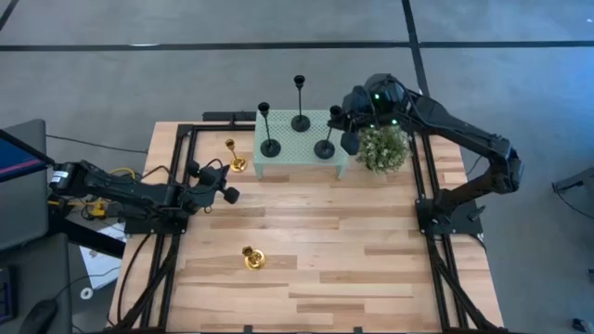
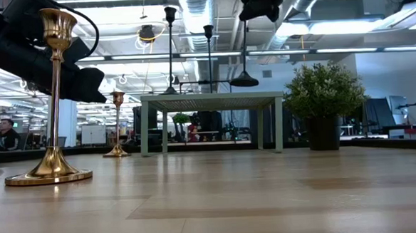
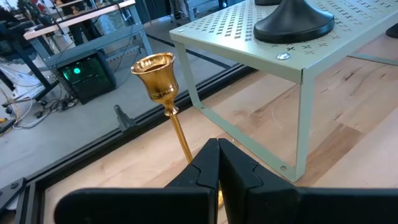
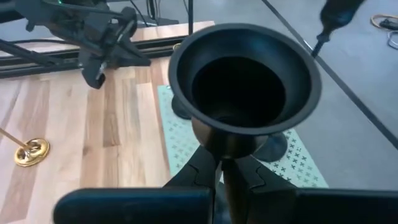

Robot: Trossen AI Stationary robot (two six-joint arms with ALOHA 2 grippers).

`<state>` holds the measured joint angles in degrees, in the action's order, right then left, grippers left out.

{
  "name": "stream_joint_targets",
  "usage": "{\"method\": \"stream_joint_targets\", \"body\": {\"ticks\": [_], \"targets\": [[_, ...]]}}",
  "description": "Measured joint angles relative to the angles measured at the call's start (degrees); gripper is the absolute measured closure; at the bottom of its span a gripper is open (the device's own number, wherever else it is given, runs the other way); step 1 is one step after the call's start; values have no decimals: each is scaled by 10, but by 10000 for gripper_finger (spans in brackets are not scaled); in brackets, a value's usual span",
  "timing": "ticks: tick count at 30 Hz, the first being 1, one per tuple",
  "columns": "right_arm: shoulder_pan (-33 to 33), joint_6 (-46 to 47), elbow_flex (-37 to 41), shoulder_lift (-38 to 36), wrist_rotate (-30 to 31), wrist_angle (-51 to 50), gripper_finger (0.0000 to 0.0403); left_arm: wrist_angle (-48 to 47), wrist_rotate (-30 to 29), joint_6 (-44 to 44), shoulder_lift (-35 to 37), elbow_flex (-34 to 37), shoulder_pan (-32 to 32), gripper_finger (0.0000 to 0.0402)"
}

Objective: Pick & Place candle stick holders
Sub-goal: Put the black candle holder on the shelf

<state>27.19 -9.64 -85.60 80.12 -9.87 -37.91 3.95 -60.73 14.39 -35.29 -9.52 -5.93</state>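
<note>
Five candlestick holders on show, listed left to right across the table (image 1: 316, 250) as seen from above

Left gripper (image 1: 225, 181): near the left rail, just short of the gold holder by the stand; in its own wrist view the fingers (image 3: 205, 168) meet with no gap and grip nothing, and they hide that holder's base

Gold holder near the stand (image 1: 236, 156): upright on the wood just beside the stand's left end; cup and stem clear in the left wrist view (image 3: 159, 81)

Gold holder at the front (image 1: 252, 257): upright, alone, well apart from the rest; large and close in the low view (image 2: 50, 96)

Mint-green perforated stand (image 1: 302, 148): a small raised shelf at the back of the table, carrying two black holders, the third held just above it by the right gripper

Black holder, left (image 1: 268, 133): upright on the stand's left part

Black holder, middle (image 1: 300, 107): upright at the stand's back edge

Black holder, right (image 1: 327, 137): base in the air above the stand's right part; its cup shows from above, with only a bit of stem covered by the right gripper (image 1: 345, 116), which is clamped on the stem just under the cup (image 4: 245, 81)

Potted plant (image 1: 382, 148): on the table just beside the stand's right end, partly under the right arm
</note>
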Motion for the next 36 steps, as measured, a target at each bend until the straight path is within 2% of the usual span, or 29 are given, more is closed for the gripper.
{"method": "stream_joint_targets", "body": {"ticks": [6, 18, 36], "targets": [[23, 0, -1, -2, -22, -7, 403, 0, 0, 0, 0, 0, 0, 398], [30, 1, 0, 28, -24, -9, 403, 0, 0, 0, 0, 0, 0, 398], [37, 1, -1, 27, -22, -7, 403, 0, 0, 0, 0, 0, 0, 398]]}}
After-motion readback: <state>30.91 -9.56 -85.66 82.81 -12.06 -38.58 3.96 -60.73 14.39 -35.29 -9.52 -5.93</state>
